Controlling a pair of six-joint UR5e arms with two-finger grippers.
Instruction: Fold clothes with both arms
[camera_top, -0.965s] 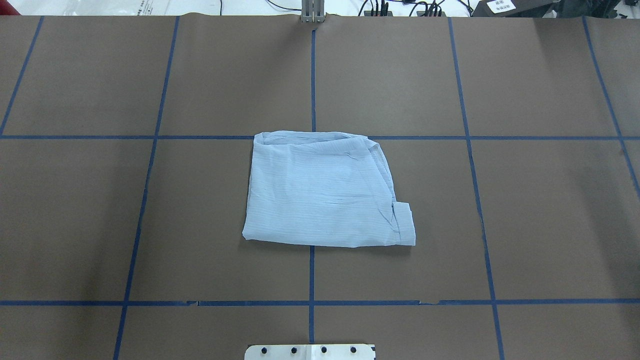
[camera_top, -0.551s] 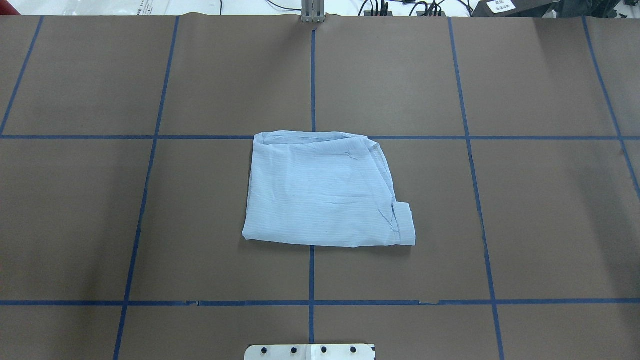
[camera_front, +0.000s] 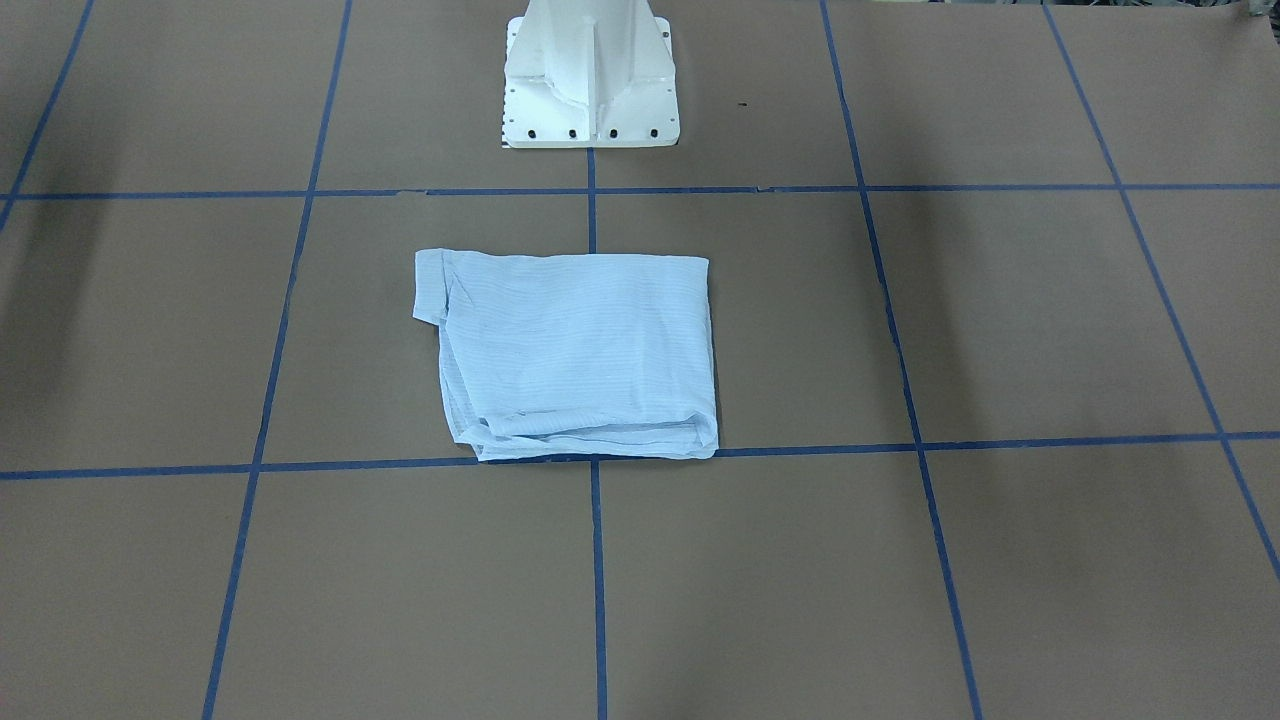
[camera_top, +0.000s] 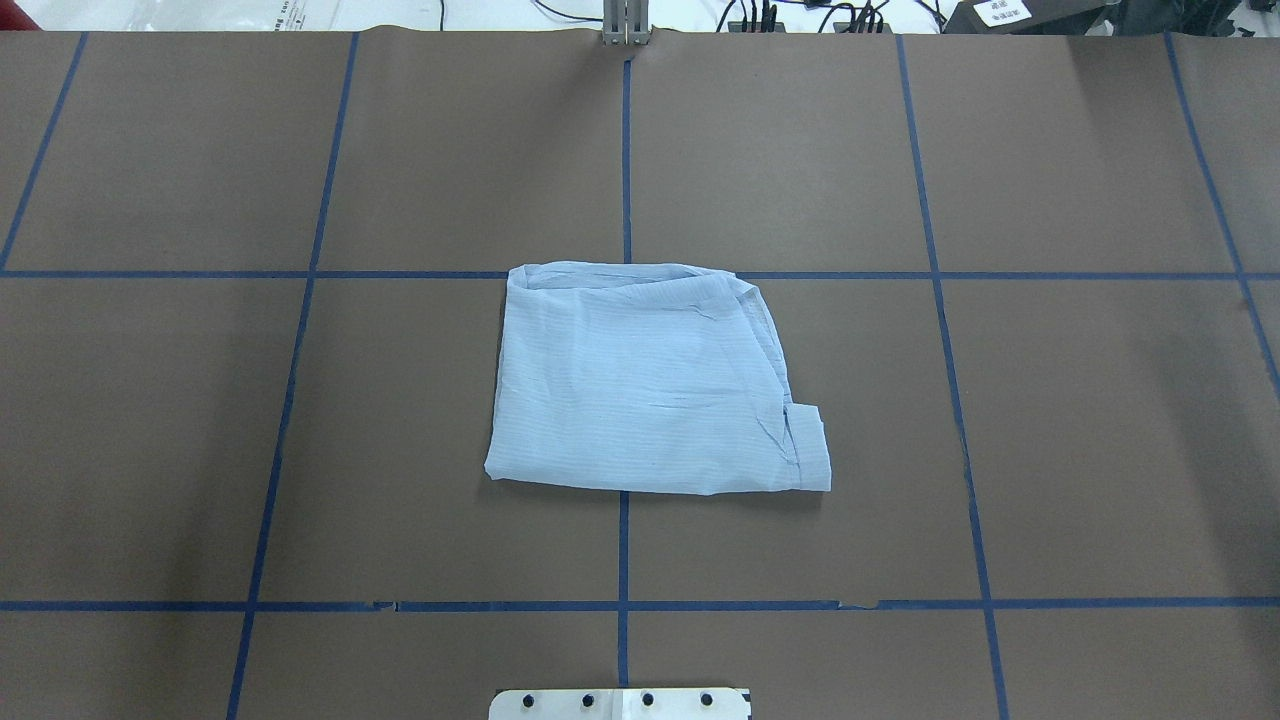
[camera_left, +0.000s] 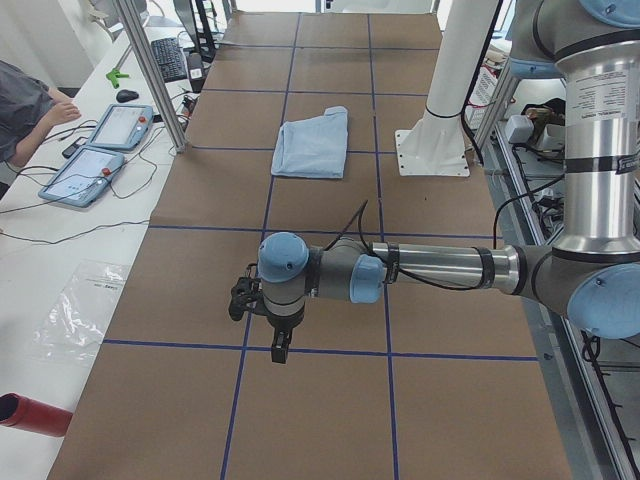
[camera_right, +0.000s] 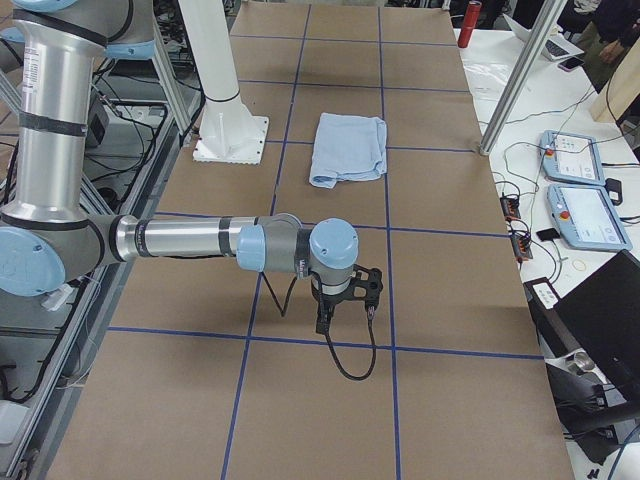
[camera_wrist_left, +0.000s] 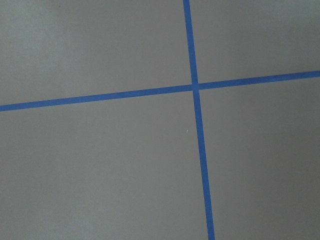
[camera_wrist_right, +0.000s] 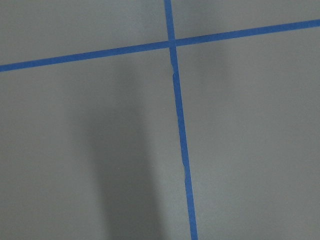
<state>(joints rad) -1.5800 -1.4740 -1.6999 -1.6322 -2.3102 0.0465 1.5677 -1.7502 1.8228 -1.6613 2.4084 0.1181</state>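
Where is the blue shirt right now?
In the overhead view the shirt lies folded flat at the middle of the table, straight ahead of the white base, straddling the centre tape line.

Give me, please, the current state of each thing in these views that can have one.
shirt, folded into a rough rectangle, flat on the table, nothing touching it.
left arm, stretched out low over the table, away from the shirt.
left gripper, pointing down, open or shut cannot be told.
right arm, stretched out low over the table, away from the shirt.
right gripper, pointing down, open or shut cannot be told.
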